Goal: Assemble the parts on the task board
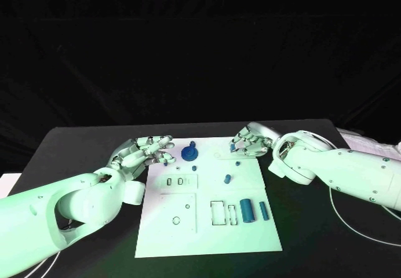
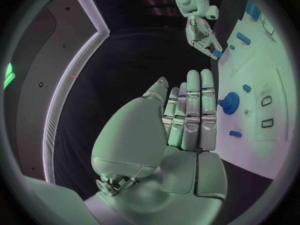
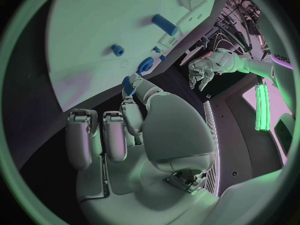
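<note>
The white task board point(image 1: 209, 231) lies in the middle of the black table. My right hand point(image 1: 252, 141) hovers over the board's far right corner and pinches a small blue part point(image 1: 232, 147) at its fingertips; the right wrist view shows that small blue part point(image 3: 128, 86) against the right hand point(image 3: 125, 130). My left hand point(image 1: 146, 149) is at the board's far left corner, fingers bent and slightly open, holding nothing; the left wrist view shows this left hand point(image 2: 187, 115) beside the blue gear point(image 2: 229, 103). The blue gear point(image 1: 189, 153) stands on the board's far edge between the hands.
Small blue pieces point(image 1: 225, 178) lie scattered mid-board. A thick blue cylinder point(image 1: 247, 210) and a thin one point(image 1: 263, 210) lie near the right edge beside rectangular slots point(image 1: 217, 212). Two small slots point(image 1: 177, 182) sit at the left. A white cable point(image 1: 351, 217) runs at the table's right.
</note>
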Tool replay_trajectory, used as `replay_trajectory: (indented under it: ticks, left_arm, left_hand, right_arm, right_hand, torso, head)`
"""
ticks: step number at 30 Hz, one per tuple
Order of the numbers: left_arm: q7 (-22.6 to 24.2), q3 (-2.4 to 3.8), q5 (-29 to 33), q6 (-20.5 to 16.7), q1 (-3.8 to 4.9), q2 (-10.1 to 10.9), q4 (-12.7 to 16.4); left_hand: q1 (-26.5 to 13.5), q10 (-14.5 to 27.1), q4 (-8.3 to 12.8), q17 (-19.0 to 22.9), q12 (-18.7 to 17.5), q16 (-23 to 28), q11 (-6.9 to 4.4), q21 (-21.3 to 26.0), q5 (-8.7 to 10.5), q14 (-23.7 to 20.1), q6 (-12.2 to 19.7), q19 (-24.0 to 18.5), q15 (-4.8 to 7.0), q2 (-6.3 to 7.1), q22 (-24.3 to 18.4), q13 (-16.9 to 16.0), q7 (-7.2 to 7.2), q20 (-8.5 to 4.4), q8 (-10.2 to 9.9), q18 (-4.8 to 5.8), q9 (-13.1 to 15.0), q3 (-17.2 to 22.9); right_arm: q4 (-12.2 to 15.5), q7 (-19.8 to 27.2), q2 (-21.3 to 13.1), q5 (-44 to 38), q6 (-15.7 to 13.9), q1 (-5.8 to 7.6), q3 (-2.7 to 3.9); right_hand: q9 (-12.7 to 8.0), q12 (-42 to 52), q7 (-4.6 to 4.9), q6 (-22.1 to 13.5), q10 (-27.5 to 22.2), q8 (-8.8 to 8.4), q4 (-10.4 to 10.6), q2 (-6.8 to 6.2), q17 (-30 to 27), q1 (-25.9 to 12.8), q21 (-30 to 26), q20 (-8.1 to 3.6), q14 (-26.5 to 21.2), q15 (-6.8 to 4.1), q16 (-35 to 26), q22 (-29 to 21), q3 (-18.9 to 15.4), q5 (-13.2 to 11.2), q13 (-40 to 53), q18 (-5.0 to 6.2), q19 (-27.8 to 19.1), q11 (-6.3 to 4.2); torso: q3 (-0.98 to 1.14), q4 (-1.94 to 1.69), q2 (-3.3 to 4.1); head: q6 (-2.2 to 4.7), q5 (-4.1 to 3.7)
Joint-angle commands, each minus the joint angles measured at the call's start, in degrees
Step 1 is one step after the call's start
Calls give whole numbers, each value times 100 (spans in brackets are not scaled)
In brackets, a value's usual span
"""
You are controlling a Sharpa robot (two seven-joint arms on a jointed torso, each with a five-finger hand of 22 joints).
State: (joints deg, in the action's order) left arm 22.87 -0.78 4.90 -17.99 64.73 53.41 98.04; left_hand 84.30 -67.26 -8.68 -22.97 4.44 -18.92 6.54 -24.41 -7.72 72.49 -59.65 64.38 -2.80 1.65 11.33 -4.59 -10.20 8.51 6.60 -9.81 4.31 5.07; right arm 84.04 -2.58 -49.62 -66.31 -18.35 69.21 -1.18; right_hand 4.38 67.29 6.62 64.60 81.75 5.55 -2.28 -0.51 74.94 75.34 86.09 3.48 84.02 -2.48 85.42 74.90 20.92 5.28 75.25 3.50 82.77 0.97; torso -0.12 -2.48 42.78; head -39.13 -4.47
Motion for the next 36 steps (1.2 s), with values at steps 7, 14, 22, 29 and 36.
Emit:
replay_trajectory:
  ticks: [7,14,22,29,36]
  left_arm:
    - [68,3,11,118,3,-12,-127]
    - [89,4,243,101,4,14,-194]
    - [116,4,224,95,5,35,-212]
    - [115,4,220,99,5,29,-227]
    - [110,4,219,109,5,18,-224]
  left_hand:
    - [40,7,26,-8,-26,33,22,-26,36,-49,9,-29,9,-7,6,6,-38,6,-30,-52,2,8]
    - [48,4,32,-14,-28,35,21,-30,36,-49,6,-31,10,-9,9,6,-39,5,-30,-52,2,13]
    - [52,2,36,-17,-28,35,21,-32,35,-48,3,-32,10,-12,11,6,-38,4,-30,-52,3,17]
    - [52,2,36,-17,-28,35,21,-32,35,-48,3,-32,10,-12,11,6,-38,4,-30,-52,3,17]
    - [52,2,36,-17,-28,35,21,-32,35,-48,3,-32,10,-12,11,6,-38,4,-30,-52,3,17]
  right_arm:
    - [487,-1132,552,-998,-104,-70,-10]
    - [537,-1349,1042,-1592,-129,-288,-29]
    - [462,-1496,1440,-1959,-54,-534,-45]
    - [441,-1566,1562,-2054,50,-595,-55]
    - [382,-1647,1614,-2138,137,-613,-69]
  right_hand:
    - [73,-29,-100,107,-28,13,25,125,631,-93,-40,-3,416,-50,-29,264,78,132,60,-70,-48,-13]
    - [75,-52,-99,108,-31,6,-5,110,621,-116,-45,-5,415,-52,-38,256,109,211,50,-68,-51,-13]
    - [72,-91,-89,96,-45,-10,-19,79,590,-168,-58,-5,410,-49,-58,224,128,292,32,-61,-67,-7]
    - [72,-89,-88,97,-43,-12,-21,59,588,-192,-60,-4,410,-48,-60,222,125,303,35,-61,-68,-5]
    - [73,-87,-88,99,-41,-14,-22,39,585,-219,-62,-4,410,-47,-63,216,120,309,38,-60,-70,-4]
  torso:
    - [-40,-58,-37]
    - [-35,-54,-30]
    - [-26,-44,-34]
    - [-22,-26,-34]
    - [-22,-30,-34]
  head:
    - [-118,174]
    - [-181,294]
    - [-235,344]
    - [-270,398]
    - [-288,405]
